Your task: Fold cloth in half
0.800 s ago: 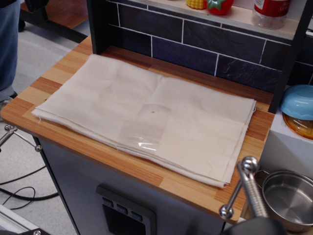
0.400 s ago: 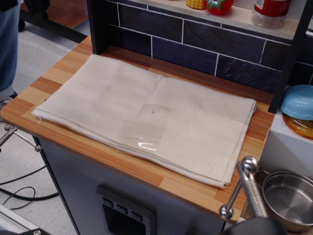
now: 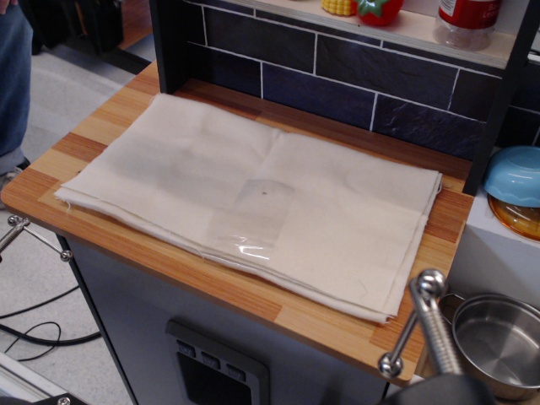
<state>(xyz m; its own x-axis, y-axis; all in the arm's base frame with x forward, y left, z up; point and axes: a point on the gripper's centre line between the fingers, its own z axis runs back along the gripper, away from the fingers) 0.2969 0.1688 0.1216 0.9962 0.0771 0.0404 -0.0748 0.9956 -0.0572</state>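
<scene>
The cloth (image 3: 253, 198) is a large cream sheet lying flat in layers on the wooden counter (image 3: 253, 295). It covers most of the counter top. Faint crease lines cross it, and its front and right edges show stacked layers with some fraying at the left corner. A clear shiny tape-like patch (image 3: 251, 221) sits near its middle, toward the front edge. The black gripper shows at the top left of this view.
A dark tiled back wall (image 3: 337, 80) and black posts border the counter's far side. A steel pot (image 3: 498, 342) sits lower right, beside a metal ball-ended handle (image 3: 426, 325). A blue bowl (image 3: 516, 175) is at the right. A person's leg (image 3: 13, 76) stands far left.
The cloth has not moved. Only the gripper at the top left has moved, coming into view beside the person's leg.
</scene>
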